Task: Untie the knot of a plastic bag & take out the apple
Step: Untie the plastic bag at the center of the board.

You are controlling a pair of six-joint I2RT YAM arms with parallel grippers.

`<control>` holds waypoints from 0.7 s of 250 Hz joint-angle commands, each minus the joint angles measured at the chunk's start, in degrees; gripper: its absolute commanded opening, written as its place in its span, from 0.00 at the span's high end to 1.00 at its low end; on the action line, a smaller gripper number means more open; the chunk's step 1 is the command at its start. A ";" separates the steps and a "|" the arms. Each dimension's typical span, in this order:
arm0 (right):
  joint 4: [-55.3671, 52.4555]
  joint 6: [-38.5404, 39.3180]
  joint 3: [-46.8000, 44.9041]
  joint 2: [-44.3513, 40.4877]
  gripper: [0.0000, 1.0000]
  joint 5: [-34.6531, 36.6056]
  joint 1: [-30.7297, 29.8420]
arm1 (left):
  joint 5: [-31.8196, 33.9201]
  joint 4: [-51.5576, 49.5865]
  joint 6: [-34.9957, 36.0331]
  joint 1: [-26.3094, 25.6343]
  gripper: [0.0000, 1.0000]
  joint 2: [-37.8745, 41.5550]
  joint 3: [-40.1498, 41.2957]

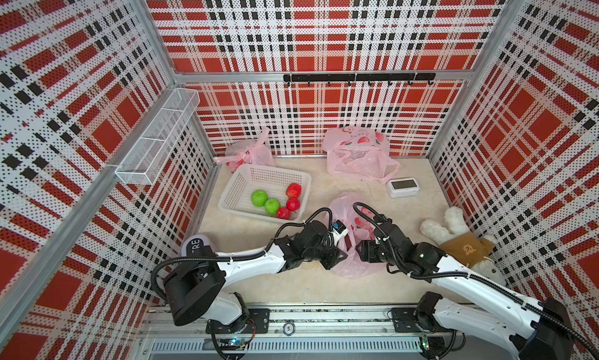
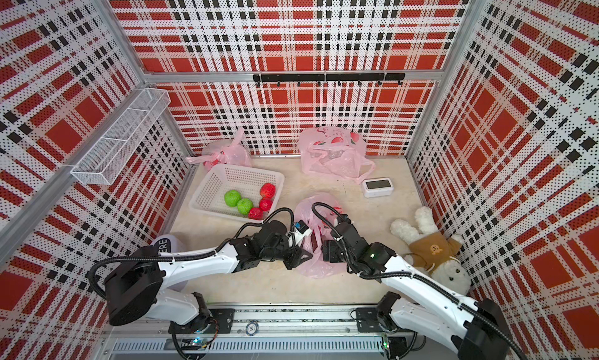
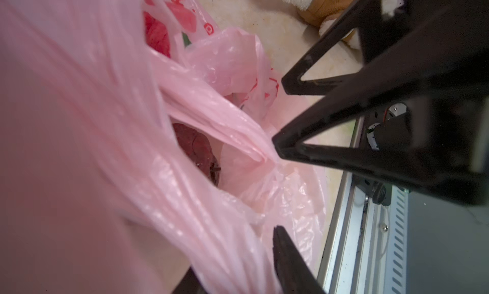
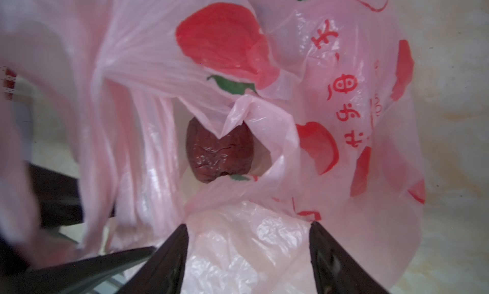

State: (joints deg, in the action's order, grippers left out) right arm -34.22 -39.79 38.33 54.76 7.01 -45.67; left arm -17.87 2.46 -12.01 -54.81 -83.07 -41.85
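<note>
The pink plastic bag [image 1: 351,266] with red fruit prints lies mid-table between both arms, also seen in a top view [image 2: 319,267]. Its mouth gapes, and no knot shows. A dark red apple [image 4: 219,152] sits deep inside the bag; the left wrist view shows the apple [image 3: 195,149] too. My left gripper [image 3: 232,250] stands open with a bunched strand of the bag running between its fingers. My right gripper [image 4: 248,226] is open wide at the bag's mouth, with loose plastic between its fingers. From above, the left gripper [image 1: 337,258] and right gripper [image 1: 359,248] nearly meet over the bag.
A white basket [image 1: 233,186] holding green and red fruit stands at the left. Two more pink bags [image 1: 246,151] [image 1: 353,154] lie against the back wall. A small white device [image 1: 403,187] and a plush toy [image 1: 460,241] are at the right.
</note>
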 commanded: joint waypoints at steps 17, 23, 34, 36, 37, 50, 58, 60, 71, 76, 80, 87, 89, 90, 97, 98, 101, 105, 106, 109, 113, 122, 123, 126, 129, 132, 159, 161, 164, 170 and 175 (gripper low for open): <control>4.10 -4.01 2.69 -0.78 0.25 1.14 -2.26 | -0.54 1.58 0.31 -1.61 0.61 -2.18 -0.75; 5.26 -3.98 2.23 -0.27 0.25 1.05 -2.27 | -0.55 2.18 -0.12 -1.62 0.59 -2.46 -0.46; 6.69 -3.91 1.51 1.06 0.25 0.92 -2.24 | -0.78 3.79 -1.22 -1.45 0.58 -2.41 0.21; 6.88 -3.87 1.38 1.34 0.25 0.91 -2.30 | -0.88 4.09 -1.38 -1.38 0.57 -2.33 0.37; 7.01 -3.84 1.35 1.50 0.25 0.91 -2.31 | -0.91 4.24 -1.50 -1.32 0.57 -2.30 0.45; 8.88 -3.59 0.42 3.68 0.26 0.98 -2.32 | -1.53 5.84 -2.80 -0.72 0.57 -1.94 1.18; 10.33 -3.46 -0.18 5.09 0.27 1.09 -2.29 | -1.89 6.39 -3.21 -0.29 0.57 -1.53 1.43; 10.67 -3.45 -0.29 5.46 0.27 1.08 -2.27 | -1.99 6.48 -3.26 -0.19 0.57 -1.49 1.49; 12.60 -2.90 -0.75 7.38 0.32 1.15 -2.32 | -2.54 6.57 -3.59 0.39 0.57 -1.16 1.50; 13.33 -2.64 -0.91 8.26 0.35 1.02 -2.30 | -2.84 6.59 -3.73 0.75 0.57 -0.97 1.55; 13.88 -2.52 -0.91 8.92 0.38 0.96 -2.32 | -3.06 6.57 -3.87 0.95 0.57 -0.81 1.58; 14.63 -2.18 -0.83 9.89 0.45 0.70 -2.30 | -3.35 6.59 -4.05 1.46 0.57 -0.54 1.66; 14.75 -2.12 -0.83 10.20 0.47 0.66 -2.27 | -3.43 6.59 -4.05 1.63 0.57 -0.30 1.63; 14.77 -2.04 -0.81 10.33 0.49 0.60 -2.25 | -3.46 6.59 -4.02 1.72 0.57 -0.28 1.70; 14.96 -1.59 -0.51 11.38 0.58 0.17 -2.31 | -3.53 6.59 -4.01 2.25 0.57 0.18 1.81; 14.96 -1.55 -0.52 11.49 0.59 0.14 -2.32 | -3.56 6.59 -4.00 2.25 0.57 0.18 1.83; 14.97 -1.34 -0.46 11.89 0.63 -0.03 -2.33 | -3.57 6.59 -4.01 2.57 0.57 0.30 1.91; 14.97 -1.23 -0.30 12.34 0.68 -0.21 -2.36 | -3.64 6.59 -5.33 2.86 0.57 0.50 1.98; 14.97 -1.20 -0.24 12.45 0.69 -0.27 -2.43 | -3.70 6.59 -5.45 2.99 0.57 0.56 2.01; 14.90 -1.01 -0.20 12.69 0.72 -0.32 -2.53 | -3.75 6.59 -5.66 3.37 0.57 0.82 2.03; 14.80 -0.91 -0.19 13.00 0.76 -0.41 -2.64 | -3.75 6.59 -5.93 3.74 0.58 0.99 2.07; 14.41 -0.61 -0.16 13.50 0.85 -0.43 -3.00 | -3.88 6.59 -6.57 4.75 0.57 1.39 2.12; 14.34 -0.62 -0.17 13.51 0.86 -0.42 -3.06 | -3.95 6.59 -6.69 4.86 0.57 1.40 2.12; 14.27 -0.54 -0.25 13.60 0.88 -0.41 -3.21 | -4.13 6.66 -6.86 5.22 0.57 1.48 2.12; 14.07 -0.41 -0.35 13.69 0.91 -0.48 -3.34 | -4.25 6.74 -7.00 5.57 0.57 1.56 2.12; 13.99 -0.36 -0.38 13.78 0.93 -0.51 -3.49 | -4.46 6.82 -7.24 5.87 0.57 1.57 2.05; 13.39 0.32 -1.87 13.49 1.00 -0.62 -4.87 | -5.57 7.38 -9.35 8.85 0.63 0.93 1.13; 13.32 0.30 -2.03 13.45 1.00 -0.60 -4.98 | -5.66 7.38 -9.41 9.02 0.64 0.81 0.97; 13.18 0.31 -2.17 13.38 1.00 -0.59 -5.16 | -5.79 7.36 -9.51 9.31 0.66 0.58 0.71; 12.98 0.26 -2.56 13.27 1.00 -0.70 -5.35 | -6.43 7.38 -9.79 9.89 0.70 0.07 0.27; 12.85 0.34 -2.88 13.10 1.00 -0.81 -5.54 | -6.75 7.51 -9.99 10.35 0.73 -0.42 -0.17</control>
State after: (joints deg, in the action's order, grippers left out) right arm -22.26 -40.25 37.47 68.40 6.44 -49.89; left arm -22.26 7.94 -19.11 -46.92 -82.87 -40.25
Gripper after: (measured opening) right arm 0.053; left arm 0.333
